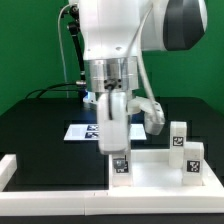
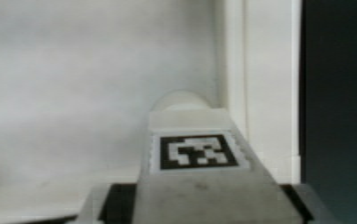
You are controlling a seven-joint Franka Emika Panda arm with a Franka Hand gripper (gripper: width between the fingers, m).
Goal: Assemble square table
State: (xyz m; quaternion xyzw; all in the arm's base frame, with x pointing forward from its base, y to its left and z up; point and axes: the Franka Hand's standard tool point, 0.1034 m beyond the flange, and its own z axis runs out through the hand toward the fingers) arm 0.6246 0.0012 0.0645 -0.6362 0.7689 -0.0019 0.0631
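My gripper [image 1: 118, 152] hangs straight down over the near left corner of the white square tabletop [image 1: 155, 172]. It is shut on a white leg [image 1: 120, 168] with a black-and-white tag, held upright with its lower end at the tabletop. In the wrist view the leg [image 2: 198, 150] fills the gap of the gripper [image 2: 201, 205], its tag faces the camera and its rounded tip points at the tabletop [image 2: 68, 100]. Two more tagged legs [image 1: 178, 135] [image 1: 192, 158] stand upright at the tabletop's right side.
The marker board [image 1: 82, 130] lies flat on the black table behind the gripper. A white border rail [image 1: 18, 168] stands at the exterior view's left and another [image 1: 60, 196] runs along the front edge. Green walls close off the back.
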